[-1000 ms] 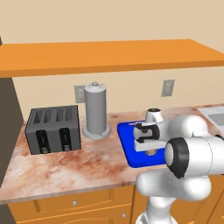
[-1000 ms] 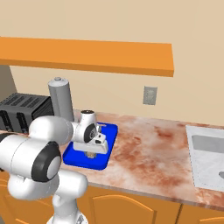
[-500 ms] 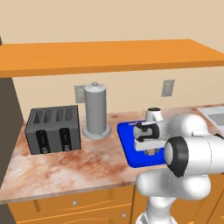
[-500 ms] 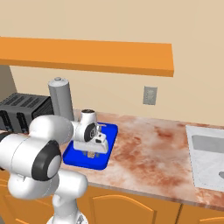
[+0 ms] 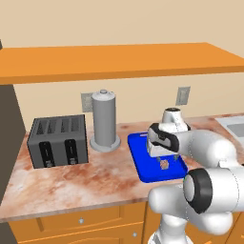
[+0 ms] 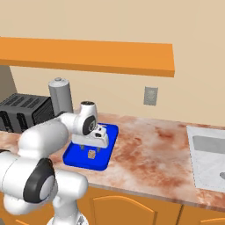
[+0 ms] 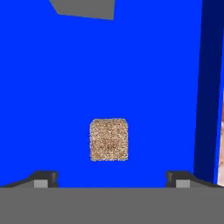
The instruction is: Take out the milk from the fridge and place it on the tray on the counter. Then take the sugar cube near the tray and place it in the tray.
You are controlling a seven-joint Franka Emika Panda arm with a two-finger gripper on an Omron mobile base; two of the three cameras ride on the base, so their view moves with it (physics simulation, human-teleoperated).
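Observation:
The sugar cube (image 7: 109,139) lies flat on the blue tray (image 7: 65,87), free of the fingers. My gripper (image 7: 111,177) hangs just above it, open, with one fingertip on each side of the cube and well apart from it. From the base views, the gripper (image 5: 166,158) (image 6: 91,148) points straight down over the near half of the tray (image 5: 157,178) (image 6: 83,165), and the cube (image 5: 165,164) (image 6: 92,154) rests right below it. The tray sits on the marbled counter (image 5: 71,176). Part of the milk shows at the top edge of the hand view.
A dark toaster (image 5: 58,141) and a tall grey canister (image 5: 104,121) stand left of the tray. The fridge's side (image 5: 7,143) edges the far left. An orange wall shelf (image 5: 119,59) hangs overhead. A sink (image 6: 208,154) lies at the right.
The jaws have opened from shut to wide apart. The sugar cube they held now rests loose on the tray. The arm has lifted the gripper up off the cube.

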